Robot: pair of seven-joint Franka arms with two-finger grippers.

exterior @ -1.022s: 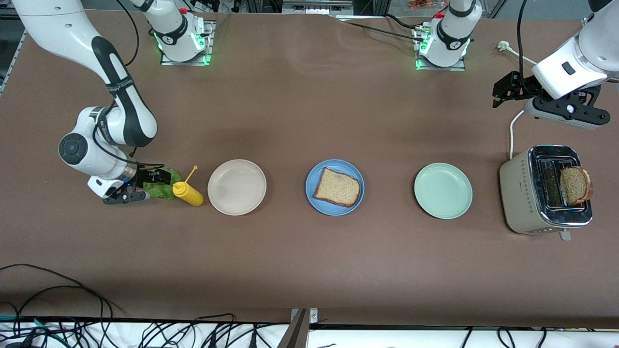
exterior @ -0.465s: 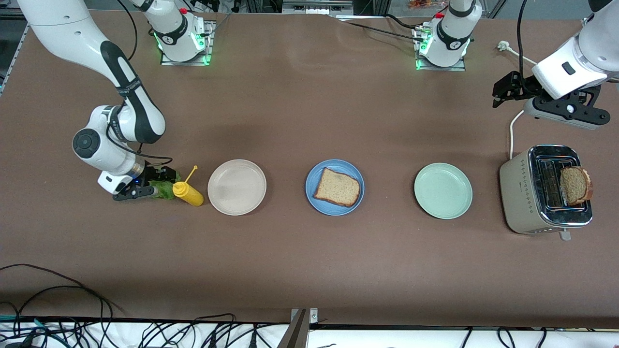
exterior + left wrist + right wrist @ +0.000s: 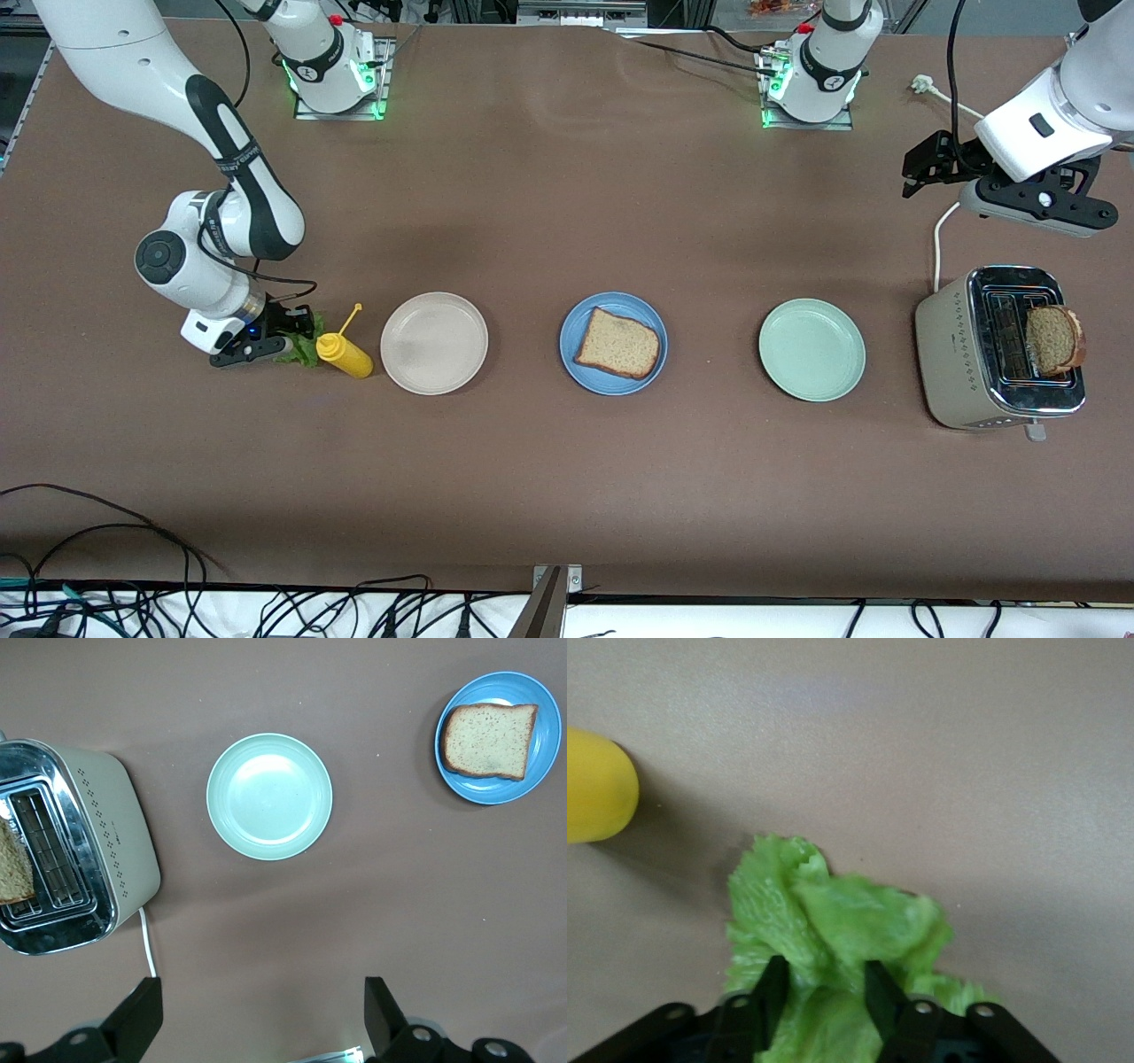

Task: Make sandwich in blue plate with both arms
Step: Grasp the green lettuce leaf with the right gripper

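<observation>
One slice of brown toast (image 3: 617, 343) (image 3: 489, 740) lies on the blue plate (image 3: 645, 315) (image 3: 496, 790) in the middle of the table. A second slice (image 3: 1054, 338) (image 3: 13, 868) stands in a slot of the toaster (image 3: 952, 354) (image 3: 115, 842). The green lettuce leaf (image 3: 304, 349) (image 3: 833, 921) lies bunched on the table at the right arm's end, beside the yellow bottle. My right gripper (image 3: 285, 341) (image 3: 824, 983) is down on it, its fingers closing on a fold of the leaf. My left gripper (image 3: 917, 173) (image 3: 263, 1005) hangs open and empty over the table near the toaster.
A yellow squeeze bottle (image 3: 345, 354) (image 3: 598, 797) lies right beside the lettuce. A beige plate (image 3: 434, 343) and a mint-green plate (image 3: 811, 349) (image 3: 269, 796) flank the blue plate. A white cable lies by the toaster.
My right gripper has slid toward the yellow bottle onto the lettuce, and its fingers have closed in on the leaf. The left arm has not moved.
</observation>
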